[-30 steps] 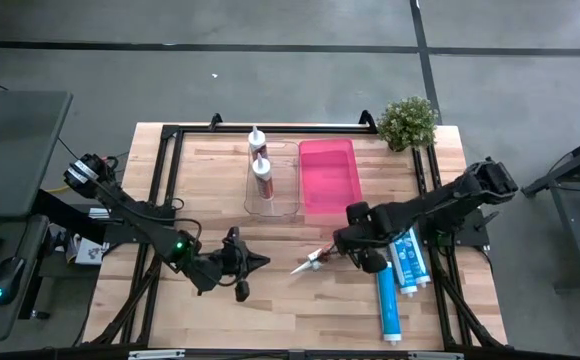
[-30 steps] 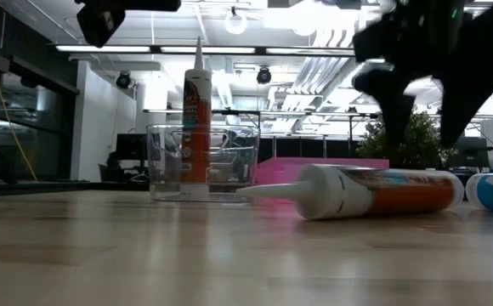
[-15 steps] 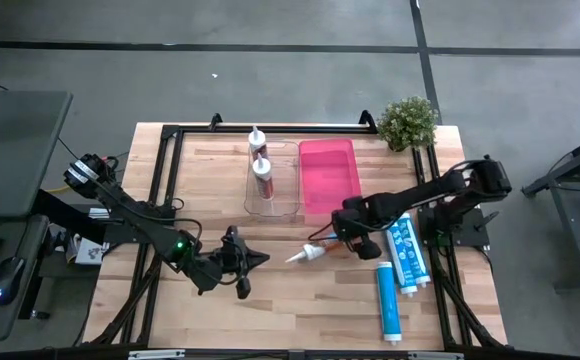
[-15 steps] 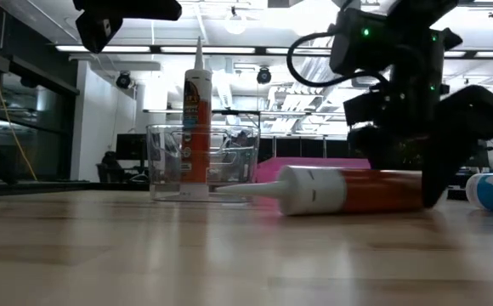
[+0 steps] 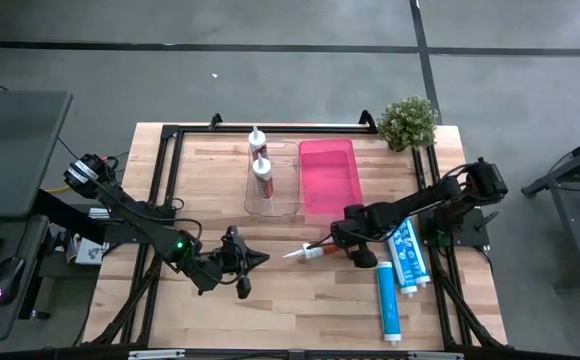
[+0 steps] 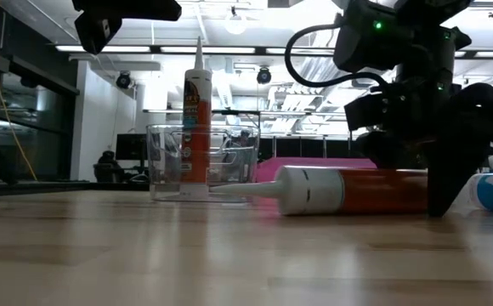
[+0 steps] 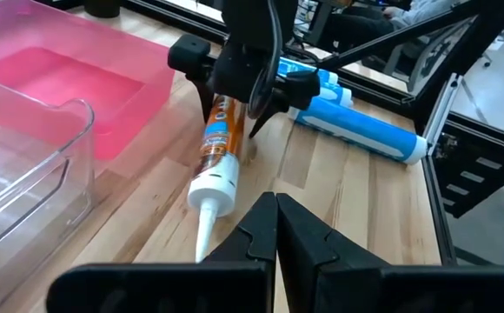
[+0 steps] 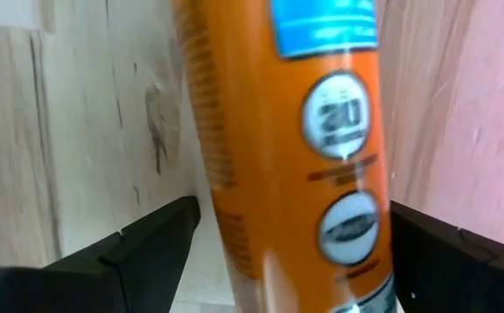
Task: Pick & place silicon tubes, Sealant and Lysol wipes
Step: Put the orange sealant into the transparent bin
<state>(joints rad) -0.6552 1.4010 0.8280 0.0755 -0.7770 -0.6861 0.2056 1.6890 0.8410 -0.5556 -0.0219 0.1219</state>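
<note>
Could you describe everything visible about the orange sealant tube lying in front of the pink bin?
The orange sealant tube lies flat on the wooden table, its white tapered nozzle pointing toward the left arm. It has an orange printed body with a blue label patch. The right tool is lowered over its rear half, fingers open on either side. The pink bin sits just behind it.

High cam: straight down, whole bench (image 5: 210, 300). Low cam: bench-level, faces room. L wrist cam looks across at orange tube (image 7: 221, 139); R wrist cam v. close on same tube, also in high + low.
</note>
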